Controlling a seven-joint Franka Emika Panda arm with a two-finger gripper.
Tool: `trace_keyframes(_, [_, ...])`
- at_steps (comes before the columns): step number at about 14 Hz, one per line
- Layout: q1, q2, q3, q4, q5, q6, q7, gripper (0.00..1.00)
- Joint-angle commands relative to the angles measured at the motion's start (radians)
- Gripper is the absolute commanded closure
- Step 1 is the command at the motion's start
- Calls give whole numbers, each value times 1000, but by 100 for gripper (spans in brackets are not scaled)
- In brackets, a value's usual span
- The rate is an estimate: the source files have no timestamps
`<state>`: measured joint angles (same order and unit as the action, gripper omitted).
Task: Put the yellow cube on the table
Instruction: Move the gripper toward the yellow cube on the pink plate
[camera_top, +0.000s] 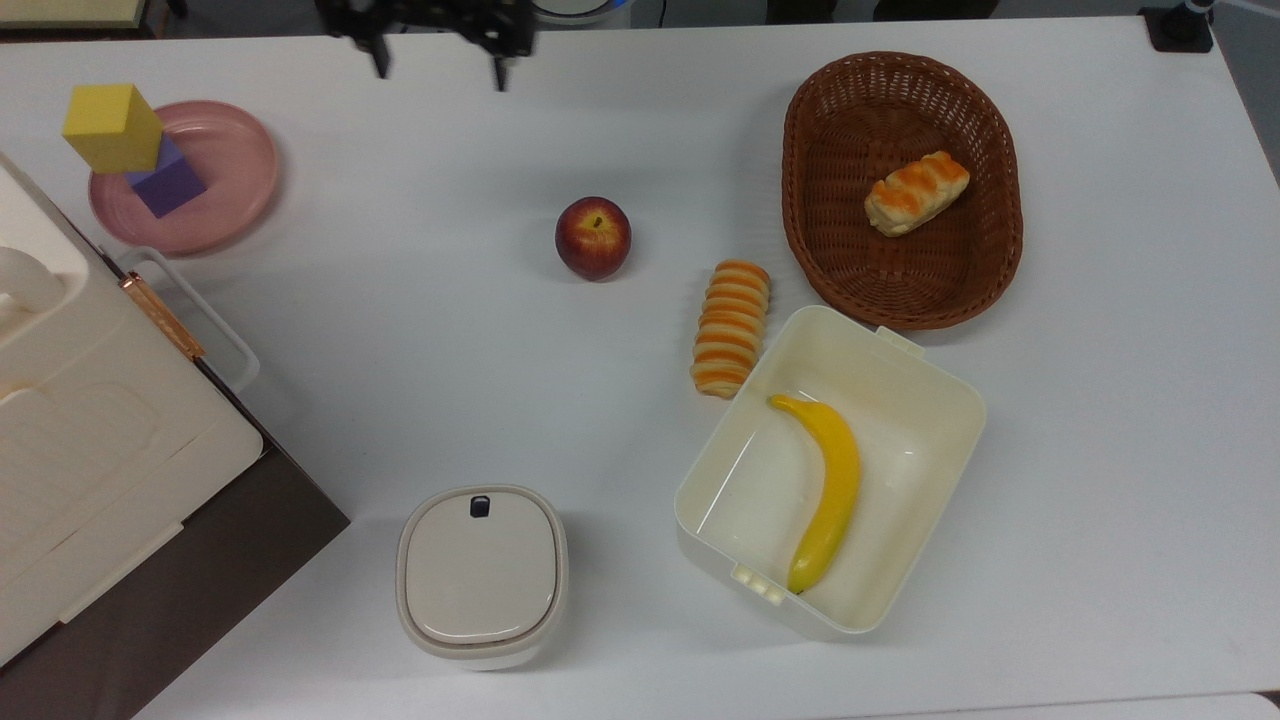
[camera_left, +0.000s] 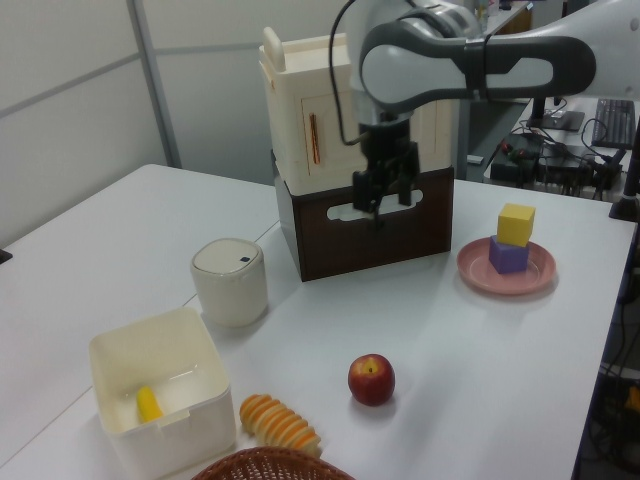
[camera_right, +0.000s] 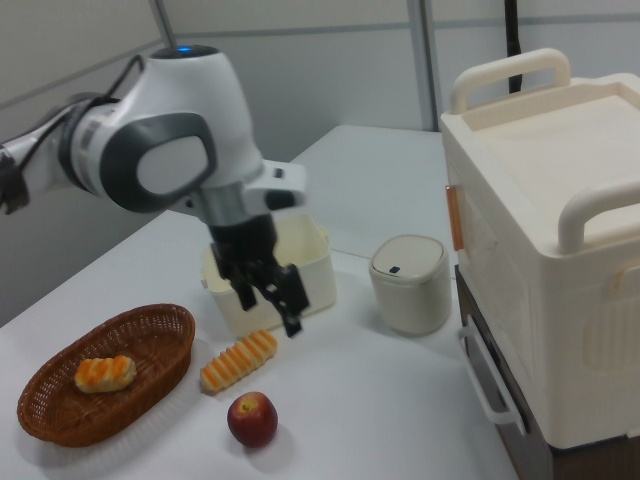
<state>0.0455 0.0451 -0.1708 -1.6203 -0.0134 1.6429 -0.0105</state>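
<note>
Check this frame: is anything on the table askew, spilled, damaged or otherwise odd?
Nothing is spilled or damaged. One oddity: the yellow cube is stacked on the purple cube on the pink plate, overhanging it off-centre in the top view. One bread roll lies on the bare table between the apple and the basket.

bright even light, soft shadows, claw (camera_top: 437, 62) blurred

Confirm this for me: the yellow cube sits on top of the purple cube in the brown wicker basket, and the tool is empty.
Not quite. The yellow cube does sit on the purple cube, and the tool is empty, but the stack stands on the pink plate, not in the wicker basket, which holds a bread roll. The top view shows this.
</note>
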Motion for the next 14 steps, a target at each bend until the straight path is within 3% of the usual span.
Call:
trace_keyframes(1, [-134,-10,-4,8,-7,-29,-152,0])
trace_keyframes(5, [-321,10,-3,-1,-8,-6,-409,0])
trace_keyframes(12, [-518,133,-4,-18,-43,145,-758,0])
trace_keyframes(14, [-545,147,-4,-44,-75,205,-784,0])
